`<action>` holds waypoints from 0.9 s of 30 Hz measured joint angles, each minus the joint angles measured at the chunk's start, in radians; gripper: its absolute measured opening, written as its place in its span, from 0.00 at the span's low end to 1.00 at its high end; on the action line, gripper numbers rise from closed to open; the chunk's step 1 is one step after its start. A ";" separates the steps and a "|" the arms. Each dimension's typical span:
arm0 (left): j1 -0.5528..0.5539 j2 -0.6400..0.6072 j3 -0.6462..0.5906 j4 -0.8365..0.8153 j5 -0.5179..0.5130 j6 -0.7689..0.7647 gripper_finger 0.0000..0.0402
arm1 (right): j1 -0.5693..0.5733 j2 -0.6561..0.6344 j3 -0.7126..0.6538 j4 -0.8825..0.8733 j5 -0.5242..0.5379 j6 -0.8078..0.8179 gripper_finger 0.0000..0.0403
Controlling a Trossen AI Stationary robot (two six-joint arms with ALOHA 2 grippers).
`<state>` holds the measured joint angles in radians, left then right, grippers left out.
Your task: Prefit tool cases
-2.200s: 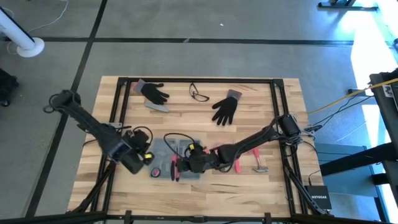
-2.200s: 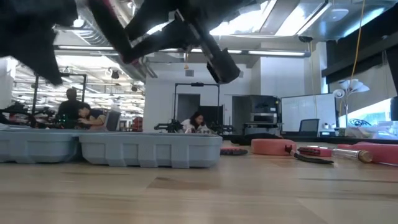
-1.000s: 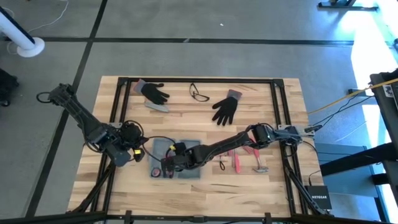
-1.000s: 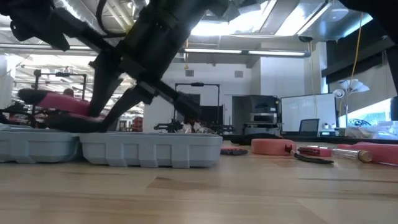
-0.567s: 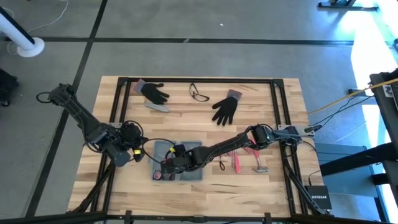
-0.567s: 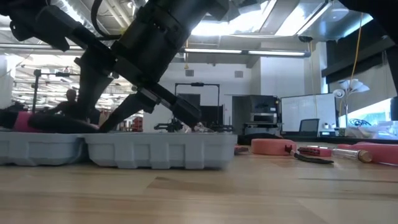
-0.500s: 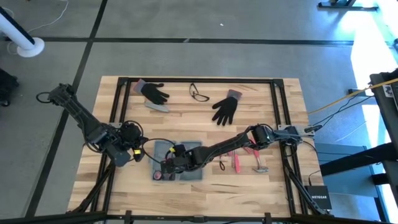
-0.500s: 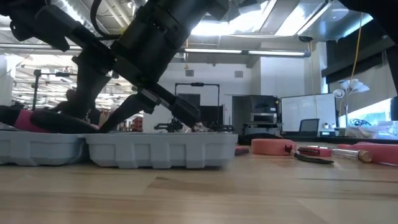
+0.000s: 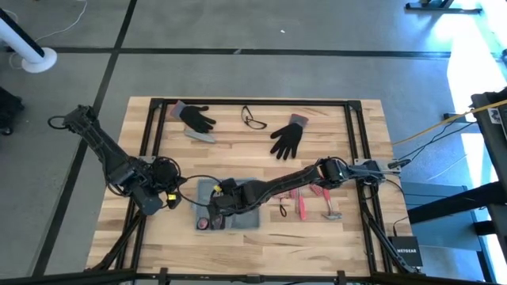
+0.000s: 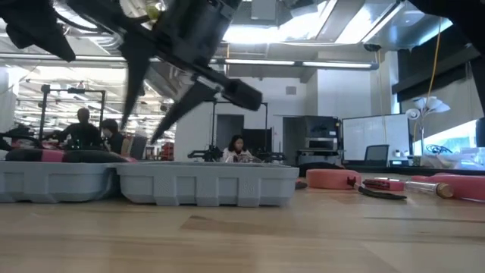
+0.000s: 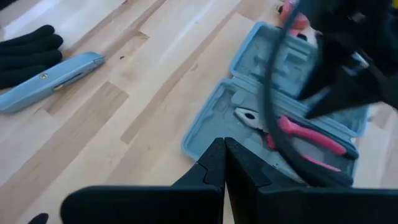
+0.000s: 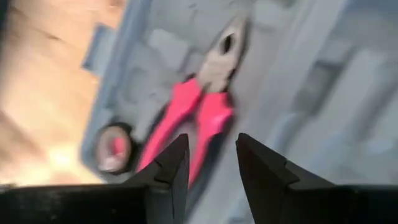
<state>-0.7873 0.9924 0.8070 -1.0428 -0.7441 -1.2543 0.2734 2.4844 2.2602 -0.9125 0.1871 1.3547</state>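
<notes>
The blue-grey tool case (image 9: 234, 204) lies open on the table near its front edge, also seen from the side in the low view (image 10: 204, 186). Pink-handled pliers (image 12: 202, 102) rest in one of its recesses, next to a small round pink-and-black item (image 12: 112, 149). My right gripper (image 12: 211, 149) hangs open just above the pliers' handles, touching nothing; in the high view my right gripper (image 9: 214, 210) is over the case's left half. My left gripper (image 11: 224, 149) is shut and held in the air off the case's left end (image 9: 168, 201).
Right of the case lie more pink-handled tools (image 9: 301, 202) and a hammer (image 9: 331, 210). Toward the far edge are two black gloves (image 9: 198, 117) (image 9: 287, 138), a grey utility knife (image 11: 53, 78) and glasses (image 9: 253, 119). Black frame rails (image 9: 150, 142) border the table.
My right gripper has lowered the pink pliers into the case, opened and let go of them, then risen and tipped back. The pliers now lie in the recess. The case has slid a little toward the table's right.
</notes>
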 joint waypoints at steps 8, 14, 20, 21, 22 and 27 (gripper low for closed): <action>-0.047 0.039 -0.134 0.192 0.041 -0.133 0.00 | -0.013 -0.013 0.088 -0.191 0.025 -0.068 0.24; -0.051 0.082 -0.233 0.536 0.060 -0.155 0.00 | -0.006 -0.060 0.094 -0.188 -0.043 -0.194 0.02; -0.012 0.209 -0.270 0.718 0.097 -0.182 0.00 | 0.010 -0.064 0.092 -0.212 -0.131 -0.316 0.00; 0.004 0.240 -0.277 0.776 0.120 -0.175 0.00 | 0.011 -0.066 0.092 -0.218 -0.132 -0.322 0.00; 0.020 0.275 -0.282 0.848 0.144 -0.150 0.00 | 0.012 -0.072 0.092 -0.235 -0.138 -0.331 0.00; 0.102 0.400 -0.284 1.130 0.285 0.048 0.00 | 0.008 -0.137 0.092 -0.350 -0.087 -0.344 0.00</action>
<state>-0.6858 1.3924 0.5232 0.0868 -0.4587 -1.2067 0.2819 2.3476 2.3520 -1.2621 0.1002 1.0107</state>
